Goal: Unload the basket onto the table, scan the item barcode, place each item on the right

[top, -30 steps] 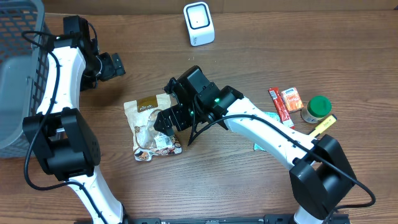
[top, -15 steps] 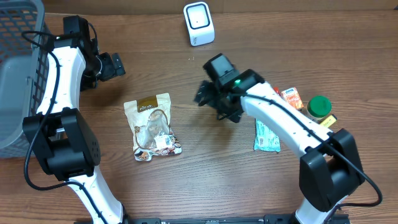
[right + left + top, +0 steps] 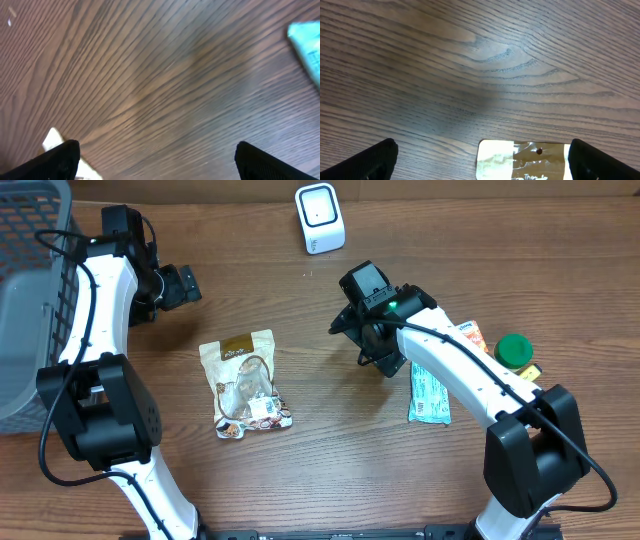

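Note:
A white and brown snack pouch (image 3: 248,383) lies flat on the wooden table, left of centre. The white scanner (image 3: 320,218) stands at the back edge. My right gripper (image 3: 365,348) hangs open and empty over bare wood between the pouch and a teal packet (image 3: 430,393). In the right wrist view the gripper (image 3: 157,160) holds nothing; a white pouch corner (image 3: 52,140) shows at lower left and the teal packet (image 3: 307,45) at upper right. My left gripper (image 3: 187,285) stays open behind the pouch. The pouch's top edge (image 3: 525,160) shows between the left gripper's (image 3: 480,165) fingers.
A grey basket (image 3: 30,300) stands at the far left. At the right lie red and orange sachets (image 3: 458,345), a green-lidded jar (image 3: 512,352) and a yellow item (image 3: 520,382).
My right gripper was over the pouch a second ago; it has swung right and back, away from it, and the pouch lies uncovered. The left arm has not moved.

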`<act>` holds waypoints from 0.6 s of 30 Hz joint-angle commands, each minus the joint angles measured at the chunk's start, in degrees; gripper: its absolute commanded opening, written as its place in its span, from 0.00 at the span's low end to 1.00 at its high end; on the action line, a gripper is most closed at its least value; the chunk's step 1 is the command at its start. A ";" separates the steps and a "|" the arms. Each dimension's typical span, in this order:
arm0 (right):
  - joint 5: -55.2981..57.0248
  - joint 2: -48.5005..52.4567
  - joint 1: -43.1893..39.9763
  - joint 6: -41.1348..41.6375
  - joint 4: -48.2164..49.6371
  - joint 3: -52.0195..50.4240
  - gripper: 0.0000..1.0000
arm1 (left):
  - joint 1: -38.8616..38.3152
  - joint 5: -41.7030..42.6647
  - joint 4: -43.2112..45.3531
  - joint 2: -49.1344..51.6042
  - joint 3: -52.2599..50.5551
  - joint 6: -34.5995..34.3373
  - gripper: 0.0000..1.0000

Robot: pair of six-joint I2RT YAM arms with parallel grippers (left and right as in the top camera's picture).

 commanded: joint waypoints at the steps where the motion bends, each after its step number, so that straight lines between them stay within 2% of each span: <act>1: -5.09 -0.07 -0.09 0.90 0.44 1.20 1.00 | -0.13 -0.15 0.09 -2.38 1.11 0.63 1.00; 4: -3.93 -0.09 -0.09 1.75 1.25 1.18 1.00 | -0.13 -0.15 0.09 -2.38 1.14 0.63 1.00; 8: 1.16 -0.07 -0.09 11.23 -0.74 1.14 1.00 | -0.13 -0.15 0.09 -2.38 1.14 0.63 1.00; 11: 5.18 -0.07 -0.13 11.32 -1.86 1.14 1.00 | -0.13 -0.15 0.09 -2.38 1.14 0.63 1.00; 13: 4.76 -0.09 -0.13 9.09 -3.32 1.14 1.00 | -0.13 -0.15 0.09 -2.38 1.14 0.63 1.00; 15: 3.96 -0.07 -0.13 3.54 -3.41 1.14 1.00 | -0.13 -0.15 0.09 -2.38 1.11 0.66 1.00; 18: 1.95 -0.09 -0.07 -11.63 -0.94 1.14 1.00 | -0.13 -0.15 0.09 -2.38 1.11 0.66 1.00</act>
